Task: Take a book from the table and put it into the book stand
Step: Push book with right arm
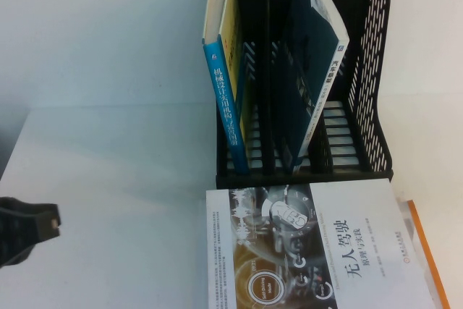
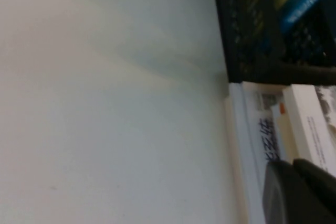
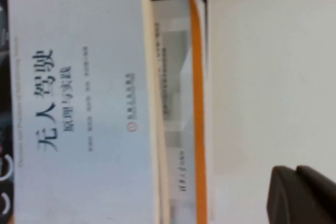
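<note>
The worktop (image 1: 108, 179) is evenly and brightly lit, almost washed out, with a soft shadow band across it. Both wrist views are rendered blurred, the high view hazy.

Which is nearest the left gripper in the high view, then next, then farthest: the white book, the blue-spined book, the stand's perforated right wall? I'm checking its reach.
From the left gripper, low at the table's left edge:
1. The book, lying flat to its right, in front of the book stand.
2. The blue-spined book, upright in the stand's leftmost slot.
3. The perforated right wall, far right.

The right gripper shows only in its wrist view.
</note>
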{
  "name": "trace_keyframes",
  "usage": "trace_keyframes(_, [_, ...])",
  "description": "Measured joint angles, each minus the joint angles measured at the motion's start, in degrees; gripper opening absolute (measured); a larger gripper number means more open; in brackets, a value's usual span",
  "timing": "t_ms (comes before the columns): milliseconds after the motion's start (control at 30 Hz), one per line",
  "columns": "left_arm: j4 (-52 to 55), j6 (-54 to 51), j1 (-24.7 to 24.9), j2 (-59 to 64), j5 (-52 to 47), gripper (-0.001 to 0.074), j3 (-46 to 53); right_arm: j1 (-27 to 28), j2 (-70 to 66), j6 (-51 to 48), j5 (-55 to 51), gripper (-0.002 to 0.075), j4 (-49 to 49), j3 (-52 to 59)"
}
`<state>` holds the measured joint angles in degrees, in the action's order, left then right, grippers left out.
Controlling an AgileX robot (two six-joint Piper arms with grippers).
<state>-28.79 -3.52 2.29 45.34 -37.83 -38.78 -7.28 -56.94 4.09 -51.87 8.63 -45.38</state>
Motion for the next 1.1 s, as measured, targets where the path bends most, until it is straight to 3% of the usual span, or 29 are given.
trace_keyframes(233, [-14.9,-16.3,0.0,9.3,-4.1,-0.0004,0.0,0.0,-4.7,-5.0,3.6,-0.0003,6.5,0.0])
trace_keyframes(533, [-19.8,-24.1,-0.4,15.9,-10.7,-0.0004,0.0,0.0,-7.3,-5.8,4.6,-0.0003,11.9,0.0])
trace_keyframes(867, [-39.7,-38.3,-16.9,27.3,-28.4,-0.0004,-0.3,0.0,-14.6,-11.5,3.5,-0.0004,14.4,0.0])
trace_keyframes(1100, [-36.5,-38.1,-17.9,27.9,-27.7,-0.0004,-0.6,0.0,-20.9,-15.4,5.5,-0.0004,18.8,-0.1])
